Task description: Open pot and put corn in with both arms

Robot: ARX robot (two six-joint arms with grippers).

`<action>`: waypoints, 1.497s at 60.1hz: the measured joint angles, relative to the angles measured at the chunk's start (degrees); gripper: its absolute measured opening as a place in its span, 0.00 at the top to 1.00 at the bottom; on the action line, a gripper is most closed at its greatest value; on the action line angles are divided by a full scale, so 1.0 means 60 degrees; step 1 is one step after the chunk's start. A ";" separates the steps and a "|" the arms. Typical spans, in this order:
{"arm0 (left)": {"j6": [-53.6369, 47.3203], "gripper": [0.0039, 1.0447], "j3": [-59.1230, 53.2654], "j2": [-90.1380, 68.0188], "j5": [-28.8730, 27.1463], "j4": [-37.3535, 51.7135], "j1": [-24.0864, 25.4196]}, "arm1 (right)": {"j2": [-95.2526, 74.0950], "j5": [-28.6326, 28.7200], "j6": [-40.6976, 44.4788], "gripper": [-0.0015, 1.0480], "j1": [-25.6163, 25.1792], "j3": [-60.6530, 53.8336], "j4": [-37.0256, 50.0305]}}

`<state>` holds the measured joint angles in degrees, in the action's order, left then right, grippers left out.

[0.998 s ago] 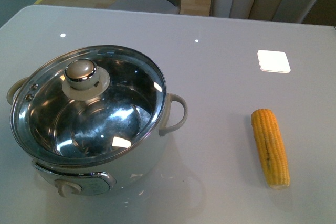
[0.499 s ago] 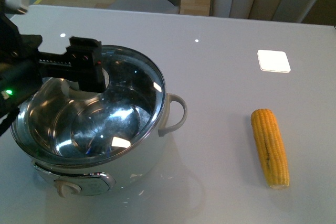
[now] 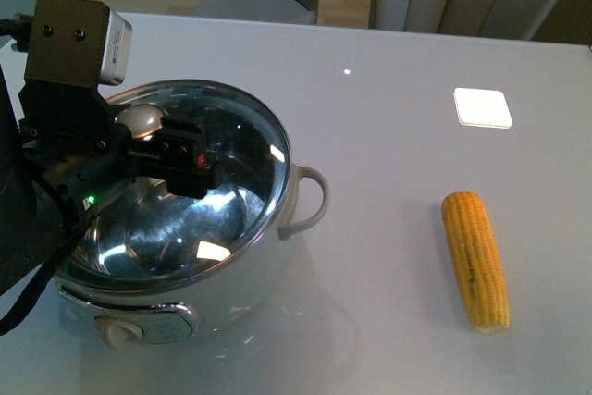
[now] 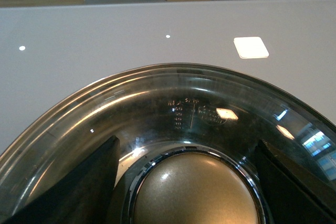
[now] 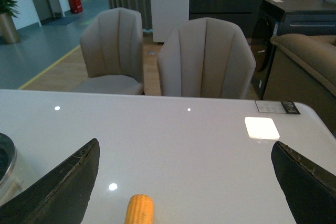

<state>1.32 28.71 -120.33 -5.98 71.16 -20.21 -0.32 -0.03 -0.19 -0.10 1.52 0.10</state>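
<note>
Pot (image 3: 264, 270) on a pale grey table (image 3: 388, 136), glass lid (image 3: 245, 150) shut over the steel bowl, control dial (image 3: 116, 330) facing the camera. Left gripper (image 3: 185, 159) poised over the pot, black fingers (image 4: 79, 182) spread to either side of the lid knob (image 4: 197, 192) and level with it. Parted wider than the knob and clamped on nothing; contact with the knob's collar impossible to judge. Corn (image 3: 475, 261) flat on the table well to the right of the pot, past its right loop handle (image 3: 323, 196), lengthwise away from the camera, untouched. Right gripper (image 5: 185, 145) well apart from the pot, above the table, jaws wide and empty, one end of the cob visible beneath the gap. White square of reflected light farther back and right of the pot. Upholstered chairs (image 5: 206, 59) off the table's far edge, behind the pot.
</note>
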 joint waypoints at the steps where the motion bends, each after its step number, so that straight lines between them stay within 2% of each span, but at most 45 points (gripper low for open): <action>1: 0.0011 0.41 0.0015 0.0000 0.0015 0.0000 -0.0004 | 0.0000 0.0000 0.0000 0.08 0.0000 0.0000 0.0000; 9: 0.0142 0.59 0.0044 0.0007 -0.0084 -0.0051 0.0000 | 0.0000 0.0000 0.0000 0.08 0.0000 0.0000 0.0000; 26: -0.0036 0.59 0.0033 0.1104 -0.0229 -0.1035 0.0036 | 0.0000 0.0004 0.0000 0.08 0.0000 0.0000 0.0000; 37: -0.0160 0.59 0.0033 0.3235 -0.0164 -0.1938 0.0576 | 0.0000 0.0000 0.0000 0.08 0.0000 0.0000 0.0000; 43: -0.0270 0.59 0.0033 0.3989 0.0076 -0.1971 0.1206 | 0.0000 0.0000 0.0000 0.08 0.0000 0.0000 0.0000; 50: -0.0484 0.59 -0.0007 0.4237 0.0437 -0.1585 0.2310 | 0.0000 0.0004 0.0000 0.08 0.0000 0.0000 -0.0004; 64: -0.0805 0.59 -0.0270 0.3129 0.1647 -0.0175 0.5421 | 0.0000 0.0004 0.0000 0.08 0.0000 0.0000 0.0000; 74: -0.0954 0.59 -0.0186 0.1355 0.2135 0.1166 0.7206 | 0.0000 0.0004 0.0000 0.08 0.0000 0.0000 0.0000; 81: -0.0954 0.59 -0.0146 0.0554 0.1993 0.1333 0.7646 | 0.0000 0.0004 0.0000 0.08 0.0000 0.0000 0.0000; 90: -0.0943 0.59 -0.0146 -0.0022 0.2036 0.1351 0.7737 | 0.0000 0.0000 0.0000 0.08 0.0000 0.0000 0.0000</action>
<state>-4.34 27.83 -120.46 6.24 79.26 26.22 -0.32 -0.03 -0.19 -0.10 1.52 0.10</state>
